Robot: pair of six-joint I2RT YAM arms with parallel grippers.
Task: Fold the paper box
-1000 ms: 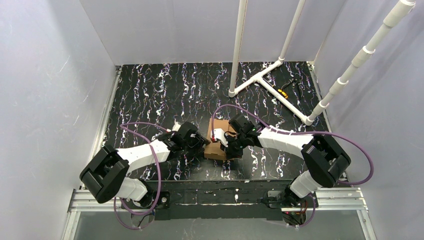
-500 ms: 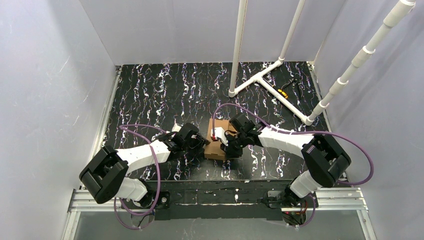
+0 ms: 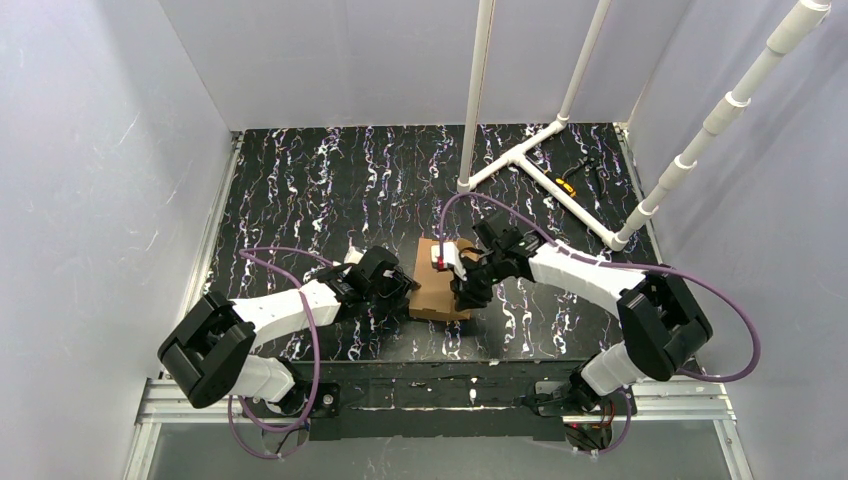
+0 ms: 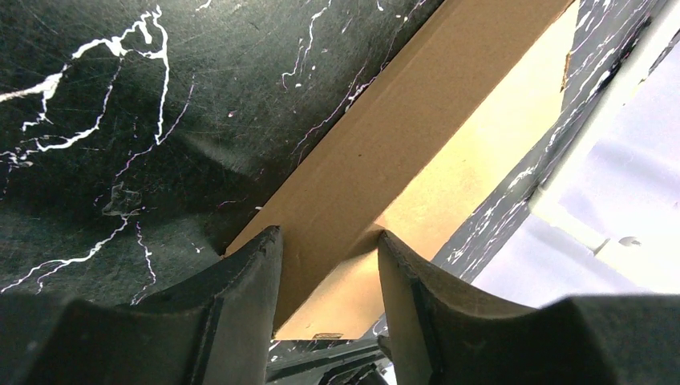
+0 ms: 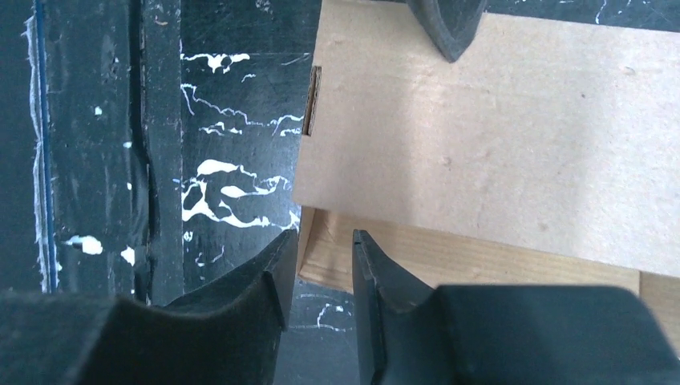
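Down at lower centre of the overhead view: the paper box (image 3: pixel 437 285), plain brown, lying flat on the black marbled desk (image 3: pixel 300 190), right between the two arms. Reaching in from the lower left, the left gripper (image 3: pixel 408 288), tight up against the box's left edge. Up close in the left wrist view, no doubt about it: part open at the paper box (image 4: pixel 417 136), the left gripper (image 4: pixel 329 237) with a finger on either side of a cardboard wall, and that wall stretching off toward the upper right of the frame. Over from the right, the right gripper (image 3: pixel 465 295), nose down at the box's right side. In the right wrist view, fingers parted by a narrow slit, the right gripper (image 5: pixel 319 241) gripping nothing, poised just at the lower left corner of the paper box (image 5: pixel 497 152). Flat pale top panel there, with a lower cardboard layer peeking out beneath it along the bottom of the frame. White pipes (image 3: pixel 520 155) at upper right of the overhead view, well apart from the box.
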